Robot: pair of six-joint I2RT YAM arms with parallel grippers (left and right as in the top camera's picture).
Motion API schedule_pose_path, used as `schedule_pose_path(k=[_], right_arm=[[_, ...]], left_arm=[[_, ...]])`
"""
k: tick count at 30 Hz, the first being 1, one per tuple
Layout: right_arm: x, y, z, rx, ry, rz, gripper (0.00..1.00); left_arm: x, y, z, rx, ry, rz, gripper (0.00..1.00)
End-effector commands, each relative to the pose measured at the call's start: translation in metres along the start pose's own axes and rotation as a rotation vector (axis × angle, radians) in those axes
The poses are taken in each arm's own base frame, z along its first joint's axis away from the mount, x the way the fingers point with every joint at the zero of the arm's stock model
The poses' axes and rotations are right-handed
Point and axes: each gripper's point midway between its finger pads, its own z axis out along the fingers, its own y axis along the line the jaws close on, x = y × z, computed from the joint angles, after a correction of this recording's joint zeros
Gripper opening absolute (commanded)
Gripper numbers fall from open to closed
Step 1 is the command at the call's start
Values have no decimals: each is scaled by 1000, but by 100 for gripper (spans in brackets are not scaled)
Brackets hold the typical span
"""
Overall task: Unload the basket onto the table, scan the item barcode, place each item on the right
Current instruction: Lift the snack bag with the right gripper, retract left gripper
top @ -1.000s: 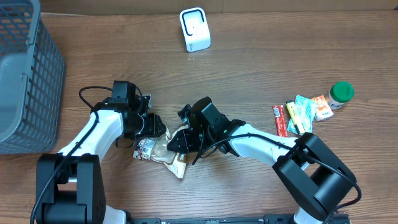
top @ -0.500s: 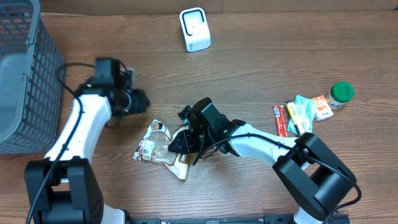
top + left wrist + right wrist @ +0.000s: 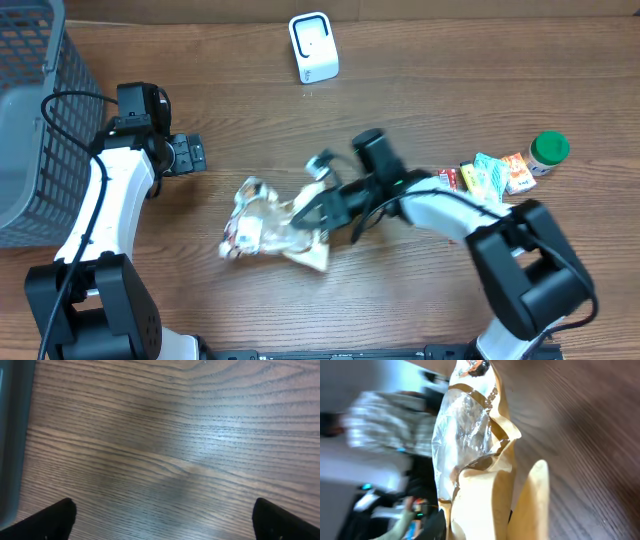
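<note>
The item is a crumpled snack bag point(image 3: 268, 226) of cream paper with a clear window; it also fills the right wrist view point(image 3: 470, 445). My right gripper point(image 3: 318, 208) is shut on the bag's right end, and the bag's edge is pinched between its jaws point(image 3: 480, 520). The white barcode scanner point(image 3: 313, 47) stands upright at the back of the table, well apart from the bag. My left gripper point(image 3: 188, 155) is open to the left of the bag and holds nothing. In the left wrist view its gripper point(image 3: 165, 522) hangs over bare wood.
A grey mesh basket point(image 3: 40, 120) stands at the far left, and its edge point(image 3: 10, 435) shows in the left wrist view. At the right lie a green-capped bottle point(image 3: 548, 150), several small packets point(image 3: 492, 174) and a red stick pack point(image 3: 450, 192).
My left gripper let go of the bag, opened wide and drew back left toward the basket. The right arm swung round with the bag still gripped, and the bag shifted a little.
</note>
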Motion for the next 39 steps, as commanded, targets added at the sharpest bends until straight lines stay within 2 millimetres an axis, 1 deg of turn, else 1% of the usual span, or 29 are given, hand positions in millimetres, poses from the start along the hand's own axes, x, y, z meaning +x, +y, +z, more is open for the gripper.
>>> schedule_pose_path(k=[1,3,5,8,10,12,14,17,19,21,24,33,39], right_arm=[[-9,43,-37,-188,-37,-129,4],[-13,43,-49,-177,-68,-139,4],[-14,46,-55,-168,-83,-169,4],[-12,56,-60,-160,-94,-233,3],[-11,56,-62,-130,-103,-235,4],[-10,50,-63,-64,-108,-219,3],[-4,42,-64,17,-100,-224,3],[13,22,-68,202,-52,-214,3],[23,19,-72,266,-20,-223,3],[27,22,-74,282,-7,-237,4],[28,27,-75,292,-7,-260,4],[18,38,-79,300,-14,-288,4],[14,41,-80,300,-16,-294,4]], left_arm=[[-7,-4,-2,49,-21,90,100],[-9,-1,-2,48,-27,112,100],[-11,2,-2,52,-36,112,100],[-18,-3,-3,152,-71,131,100],[-22,-6,-4,213,-94,138,100],[-27,-2,-5,236,-115,129,100],[-30,6,-5,226,-129,113,100],[-33,13,-5,218,-140,105,100],[-34,13,-5,219,-143,104,100],[-34,13,-5,219,-143,105,100],[-32,13,-5,220,-137,104,100],[-32,13,-4,220,-135,104,100],[-32,13,-4,217,-135,103,100]])
